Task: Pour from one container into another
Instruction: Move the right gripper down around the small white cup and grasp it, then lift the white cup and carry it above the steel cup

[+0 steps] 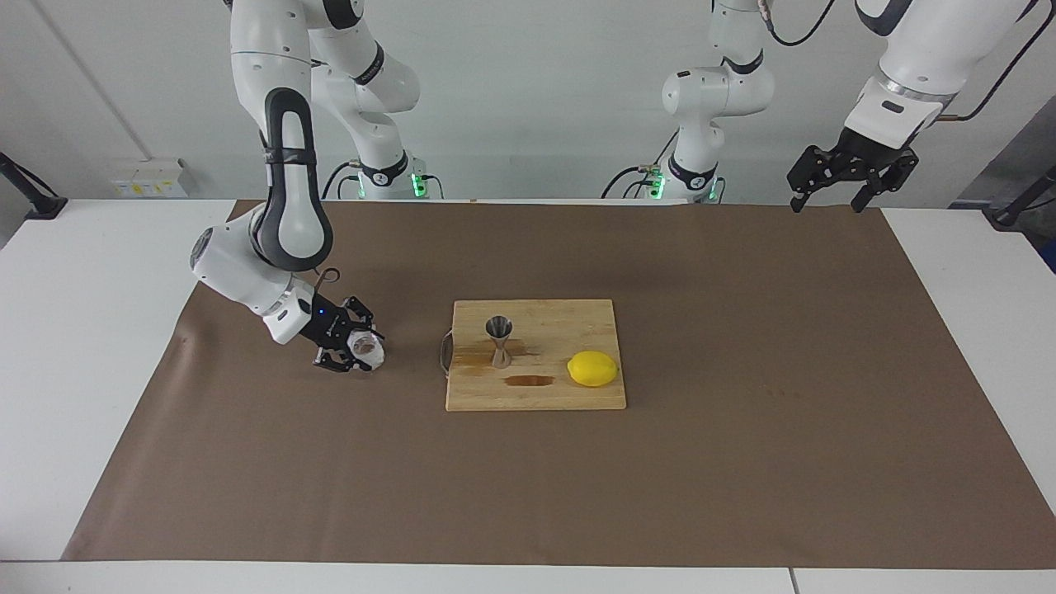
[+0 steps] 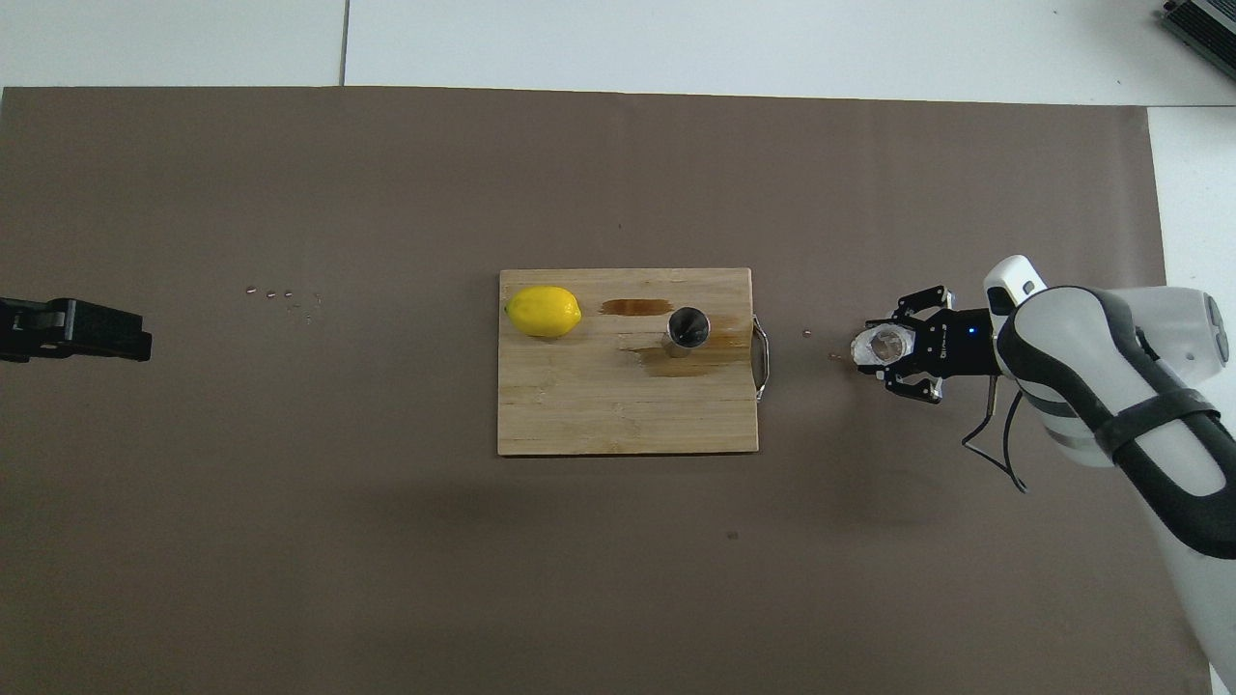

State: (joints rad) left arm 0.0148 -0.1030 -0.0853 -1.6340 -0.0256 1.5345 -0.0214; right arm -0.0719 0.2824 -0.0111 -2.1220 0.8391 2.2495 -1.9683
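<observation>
Two pincers are present: the right pincer (image 1: 356, 350) is clamped on the glass cup (image 1: 366, 350), which stands on the worktop (image 1: 742, 346) toward the right arm's end, apart from the board (image 1: 577, 394). The left pincer (image 1: 829, 198) waits raised at the other end, fingers spread. The jigger (image 1: 499, 340) stands upright on the board beside a lemon (image 1: 592, 368). Recommended procedure: lift the cup level, carry it over the jigger's narrow mouth, then tilt slowly; stains on the board suggest spilling is likely
</observation>
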